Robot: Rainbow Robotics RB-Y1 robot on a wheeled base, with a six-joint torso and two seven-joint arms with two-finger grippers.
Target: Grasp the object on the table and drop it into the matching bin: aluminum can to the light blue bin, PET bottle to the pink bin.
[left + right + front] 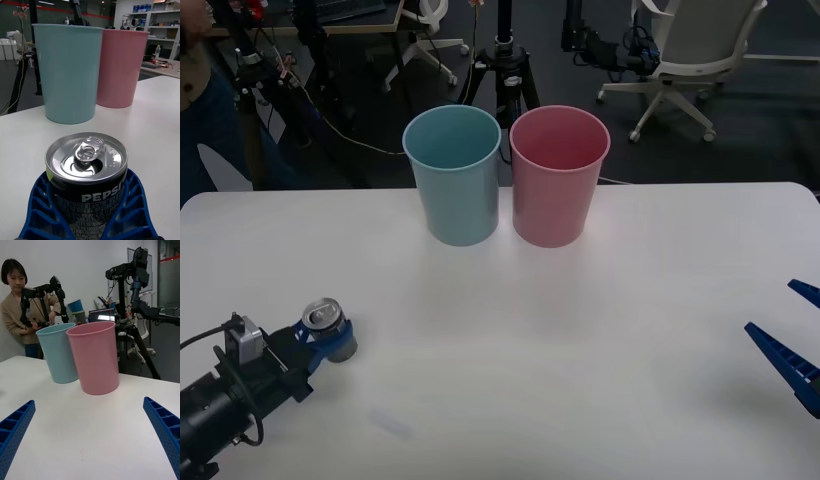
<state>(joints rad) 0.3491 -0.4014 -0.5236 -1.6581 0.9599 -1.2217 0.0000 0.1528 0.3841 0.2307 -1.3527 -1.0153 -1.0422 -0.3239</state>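
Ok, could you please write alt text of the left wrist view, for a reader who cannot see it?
The left gripper, with blue ribbed fingers, is closed around a small dark aluminum drink can with a shiny pull-tab top, standing upright on the white table. Behind it stand a tall light blue plastic bin and a matching pink bin.

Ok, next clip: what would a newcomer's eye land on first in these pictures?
Probably the two tall bins standing side by side at the table's far edge, the light blue bin on the robot's left of the pink bin. Next, the aluminum can near the front left corner, upright, with the left gripper wrapped around it. The right gripper waits open at the right edge.
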